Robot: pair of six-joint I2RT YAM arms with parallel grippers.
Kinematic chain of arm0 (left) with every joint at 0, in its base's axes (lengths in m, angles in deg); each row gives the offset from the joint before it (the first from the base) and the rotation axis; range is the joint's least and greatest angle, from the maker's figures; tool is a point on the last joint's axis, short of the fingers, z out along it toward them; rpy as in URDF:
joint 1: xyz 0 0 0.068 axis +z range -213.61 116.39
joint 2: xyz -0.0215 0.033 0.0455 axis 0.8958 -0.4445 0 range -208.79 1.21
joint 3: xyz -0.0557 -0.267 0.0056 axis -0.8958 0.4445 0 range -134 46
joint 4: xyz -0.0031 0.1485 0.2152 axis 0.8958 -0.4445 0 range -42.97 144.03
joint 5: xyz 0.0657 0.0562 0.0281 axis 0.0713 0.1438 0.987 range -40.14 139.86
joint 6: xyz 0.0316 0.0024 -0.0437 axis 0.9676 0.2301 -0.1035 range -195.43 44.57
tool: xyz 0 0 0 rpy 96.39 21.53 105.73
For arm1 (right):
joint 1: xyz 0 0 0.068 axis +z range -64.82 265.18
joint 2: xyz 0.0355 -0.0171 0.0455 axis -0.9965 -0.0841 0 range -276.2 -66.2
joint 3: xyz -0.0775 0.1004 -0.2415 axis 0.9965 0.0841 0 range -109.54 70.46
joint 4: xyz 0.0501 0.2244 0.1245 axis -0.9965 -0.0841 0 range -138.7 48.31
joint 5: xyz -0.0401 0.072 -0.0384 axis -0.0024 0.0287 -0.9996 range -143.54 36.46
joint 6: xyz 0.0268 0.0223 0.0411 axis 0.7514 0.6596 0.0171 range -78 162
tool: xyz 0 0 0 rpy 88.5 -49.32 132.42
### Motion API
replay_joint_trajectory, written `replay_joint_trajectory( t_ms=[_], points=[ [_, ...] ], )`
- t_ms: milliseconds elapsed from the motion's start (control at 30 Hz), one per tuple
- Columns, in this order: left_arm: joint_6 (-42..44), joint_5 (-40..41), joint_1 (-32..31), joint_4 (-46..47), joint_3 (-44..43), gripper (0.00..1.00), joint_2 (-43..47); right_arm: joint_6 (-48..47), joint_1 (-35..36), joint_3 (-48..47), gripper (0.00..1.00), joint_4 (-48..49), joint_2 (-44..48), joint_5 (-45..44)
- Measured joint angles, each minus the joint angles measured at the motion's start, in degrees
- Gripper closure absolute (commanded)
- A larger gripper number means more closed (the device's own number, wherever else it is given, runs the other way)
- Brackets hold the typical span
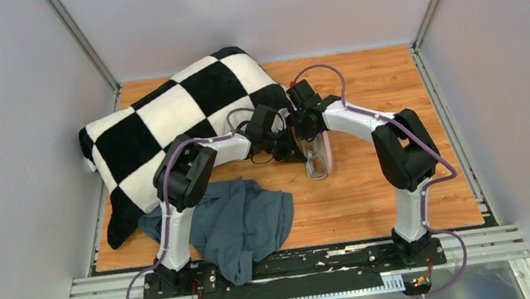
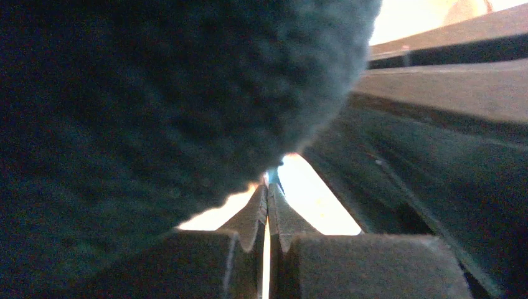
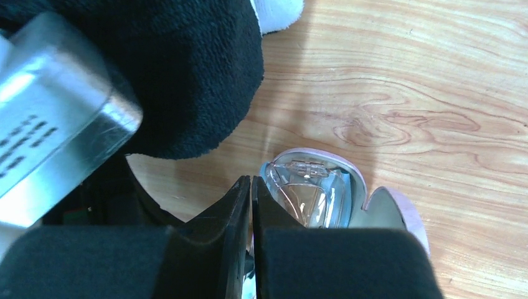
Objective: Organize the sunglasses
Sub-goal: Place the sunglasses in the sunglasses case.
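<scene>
A dark fuzzy blanket [image 2: 155, 93] fills the view from 9 to 12 o'clock. At 6 o'clock the left gripper [image 2: 269, 194] has its fingers pressed together, with a blue speck [image 2: 273, 177] at the tips.

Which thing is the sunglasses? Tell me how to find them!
Find the big black-and-white checkered blanket on the wooden table. Just right of it lies an open pink case, and the sunglasses sit inside it. They're clear and orange-tinted, not pink.
</scene>
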Motion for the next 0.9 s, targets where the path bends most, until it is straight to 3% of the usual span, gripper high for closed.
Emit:
replay_joint_trajectory(
  t_ms=[567, 900],
  points=[
    [0.0, 0.07, 0.02, 0.22, 0.07, 1.0, 0.0, 0.09, 0.0, 0.0, 0.91, -1.95, -2.21, -2.97],
    [0.0, 0.04, 0.02, 0.2, 0.07, 1.0, 0.0, 0.09, 0.0, 0.13, 0.73, -1.92, 2.4, -0.59]
  ],
)
